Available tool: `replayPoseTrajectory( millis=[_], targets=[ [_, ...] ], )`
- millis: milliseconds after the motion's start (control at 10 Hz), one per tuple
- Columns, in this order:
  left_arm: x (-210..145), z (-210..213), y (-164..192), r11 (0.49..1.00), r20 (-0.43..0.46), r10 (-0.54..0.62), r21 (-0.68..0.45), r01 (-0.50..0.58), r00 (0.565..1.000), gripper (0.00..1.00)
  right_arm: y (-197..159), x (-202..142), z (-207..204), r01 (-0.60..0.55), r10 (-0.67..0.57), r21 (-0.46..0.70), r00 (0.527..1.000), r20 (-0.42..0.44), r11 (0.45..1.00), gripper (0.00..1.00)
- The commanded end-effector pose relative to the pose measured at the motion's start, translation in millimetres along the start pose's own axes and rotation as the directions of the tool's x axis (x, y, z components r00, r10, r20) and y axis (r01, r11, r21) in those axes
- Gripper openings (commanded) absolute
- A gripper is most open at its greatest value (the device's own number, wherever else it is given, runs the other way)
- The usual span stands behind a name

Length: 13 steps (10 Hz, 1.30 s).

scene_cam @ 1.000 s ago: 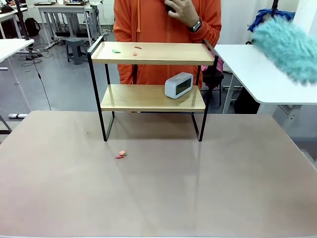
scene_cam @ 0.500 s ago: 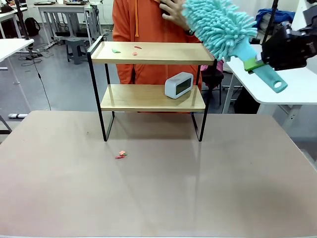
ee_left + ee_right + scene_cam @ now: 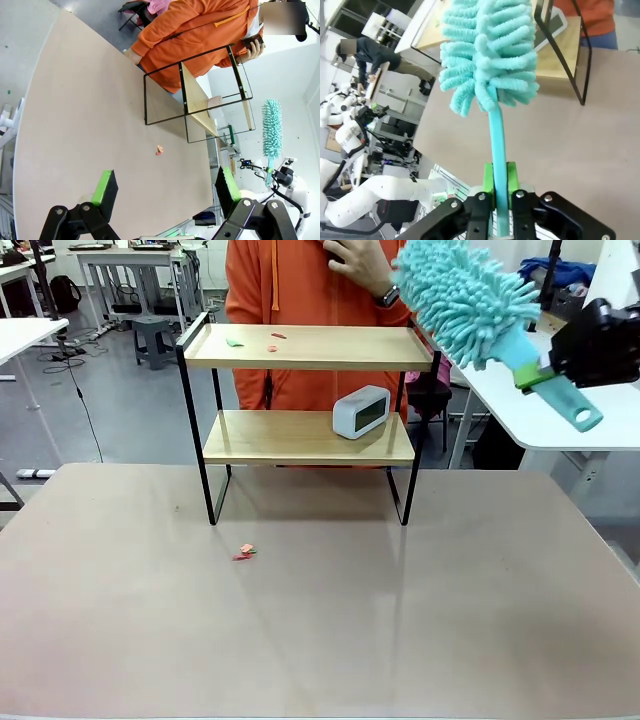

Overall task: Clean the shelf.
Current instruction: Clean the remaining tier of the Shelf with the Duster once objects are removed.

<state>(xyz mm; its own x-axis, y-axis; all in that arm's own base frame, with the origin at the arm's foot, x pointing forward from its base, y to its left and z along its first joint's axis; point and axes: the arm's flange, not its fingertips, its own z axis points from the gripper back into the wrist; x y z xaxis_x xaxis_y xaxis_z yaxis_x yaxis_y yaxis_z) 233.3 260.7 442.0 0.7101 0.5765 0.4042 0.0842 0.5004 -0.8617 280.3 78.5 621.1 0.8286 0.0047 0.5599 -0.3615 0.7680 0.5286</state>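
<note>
The shelf [image 3: 305, 348] stands at the table's far side, with small green and red scraps [image 3: 234, 341] at the left of its top board and a white clock [image 3: 361, 411] on the lower board. My right gripper [image 3: 531, 374] is shut on the handle of a fluffy teal duster [image 3: 462, 295], whose head hangs tilted just above the shelf's top right corner. In the right wrist view the gripper [image 3: 500, 186] clamps the duster [image 3: 489, 55] handle, and the shelf [image 3: 559, 56] lies beyond. My left gripper [image 3: 166, 187] is open and holds nothing, high over the table, with the shelf [image 3: 199, 102] farther off.
A person in an orange hoodie [image 3: 300, 280] stands right behind the shelf, one hand [image 3: 362, 262] raised near the duster head. More scraps [image 3: 245, 552] lie on the table [image 3: 320, 640] in front of the shelf's left leg. A white side table [image 3: 520, 400] stands at the right.
The duster swung in from the far right to the shelf's top right corner, then drew back slightly to the right. The person's hand shifted a little. The left gripper's state is unchanged.
</note>
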Motion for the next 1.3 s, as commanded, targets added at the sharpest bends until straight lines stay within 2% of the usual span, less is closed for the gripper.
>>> replayPoseTrajectory(
  millis=[0,300,700,1000,1200],
  targets=[
    [-1.3,-1.1,-0.7,1.0,0.012,-0.023,-0.017,0.023,1.0,1.0,30.2,38.3,-11.8,0.044,-0.051,-0.113,0.997,-0.058,0.993,0.12],
    [-1.3,-1.1,-0.7,1.0,0.012,-0.023,-0.017,0.023,1.0,1.0,68.1,87.8,-43.4,0.037,-0.059,-0.179,0.991,-0.117,0.983,0.12],
    [-1.3,-1.1,-0.7,1.0,0.012,-0.023,-0.017,0.023,1.0,1.0,93.2,119.2,-106.1,-0.001,-0.044,-0.254,0.984,-0.171,0.967,0.12],
    [-1.3,-1.1,-0.7,1.0,0.012,-0.023,-0.017,0.023,1.0,1.0,93.4,137.3,-137.2,-0.028,-0.018,-0.215,0.978,-0.208,0.976,0.12],
    [-1.3,-1.1,-0.7,1.0,0.012,-0.023,-0.017,0.023,1.0,1.0,99.3,141.2,-148.4,-0.086,0.049,-0.137,0.966,-0.253,0.987,0.12]
  ],
)
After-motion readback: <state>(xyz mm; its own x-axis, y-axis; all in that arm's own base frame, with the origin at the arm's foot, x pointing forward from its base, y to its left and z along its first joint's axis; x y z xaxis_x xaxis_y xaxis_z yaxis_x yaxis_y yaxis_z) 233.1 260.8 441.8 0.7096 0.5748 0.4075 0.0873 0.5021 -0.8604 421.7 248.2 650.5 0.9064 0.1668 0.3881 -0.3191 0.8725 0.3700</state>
